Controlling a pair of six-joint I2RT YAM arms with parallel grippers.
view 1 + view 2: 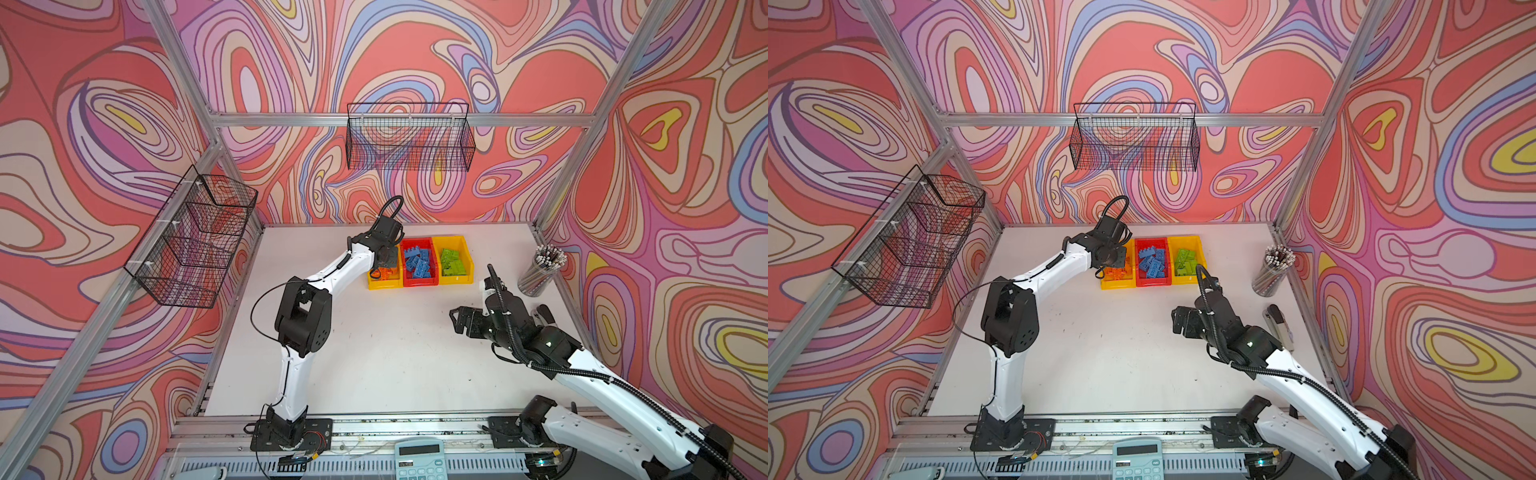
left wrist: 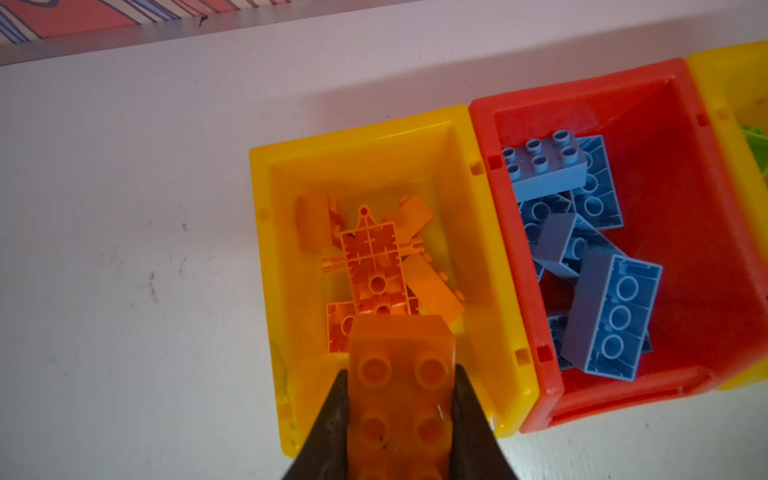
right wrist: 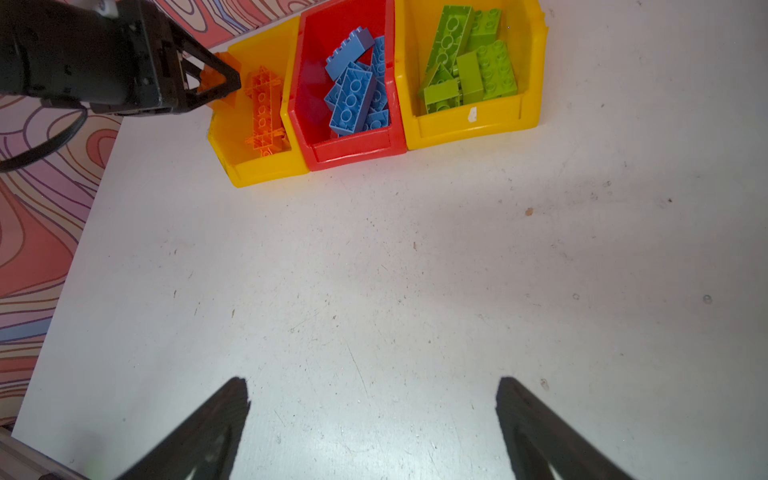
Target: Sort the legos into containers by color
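Item, for your check: one orange brick (image 2: pixel 399 419), studs toward the wrist camera, pinched between the left gripper (image 2: pixel 400 372) fingers over one end of a yellow bin (image 2: pixel 266 249). Under it are loose orange legos (image 2: pixel 374 266).

Beside that gripper: red bin (image 2: pixel 706 249) holding blue legos (image 2: pixel 615 316). Beyond that: second yellow bin (image 3: pixel 473 124) holding green legos (image 3: pixel 469 62).

Bins: three, touching.

Your right gripper (image 3: pixel 374 395): spread wide, holding nothing, over the table (image 3: pixel 374 249), well short of the bins.
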